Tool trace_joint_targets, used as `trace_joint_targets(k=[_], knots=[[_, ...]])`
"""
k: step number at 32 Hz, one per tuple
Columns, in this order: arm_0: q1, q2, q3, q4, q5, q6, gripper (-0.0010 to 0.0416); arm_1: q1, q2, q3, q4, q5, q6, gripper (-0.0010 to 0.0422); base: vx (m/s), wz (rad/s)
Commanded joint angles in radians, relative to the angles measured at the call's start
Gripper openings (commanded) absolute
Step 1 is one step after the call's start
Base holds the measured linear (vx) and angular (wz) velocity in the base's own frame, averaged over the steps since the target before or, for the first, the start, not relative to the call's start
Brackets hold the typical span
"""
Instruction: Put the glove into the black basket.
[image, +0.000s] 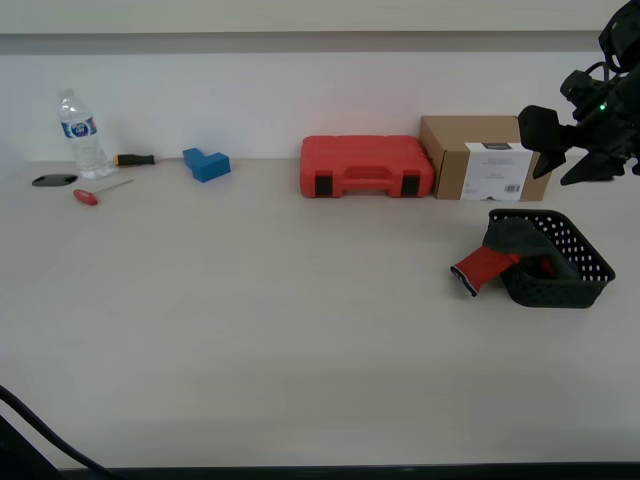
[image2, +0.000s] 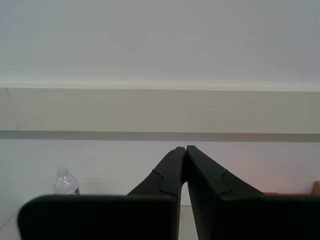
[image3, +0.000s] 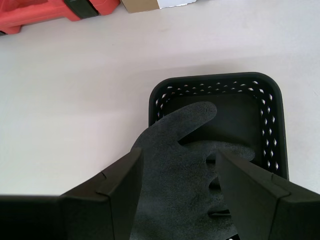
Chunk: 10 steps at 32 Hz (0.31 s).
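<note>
Dark grey rubbery glove with red knit cuff (image: 497, 252) draped over rim of small black perforated plastic basket (image: 570, 265): fingers inside, cuff hanging out onto pale table (image: 250, 320). First gripper (image3: 177, 172) above glove, fingers spread, gripping nothing. Second gripper (image2: 185, 165) raised facing wall, fingers pressed together, empty. Behind basket: brown cardboard box (image: 480, 155) with white label, print unreadable; beside it red plastic tool case (image: 365, 166). Far off, clear water bottle (image: 80, 135), blue label unreadable.
</note>
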Motion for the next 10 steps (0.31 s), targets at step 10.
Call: trace_joint_targets(k=[10], knots=[[0.0, 0.0, 0.0, 0.0, 0.001, -0.001, 0.0202, 0.0, 0.0, 0.001, 0.006, 0.0, 0.001, 0.0, 0.0, 0.0]])
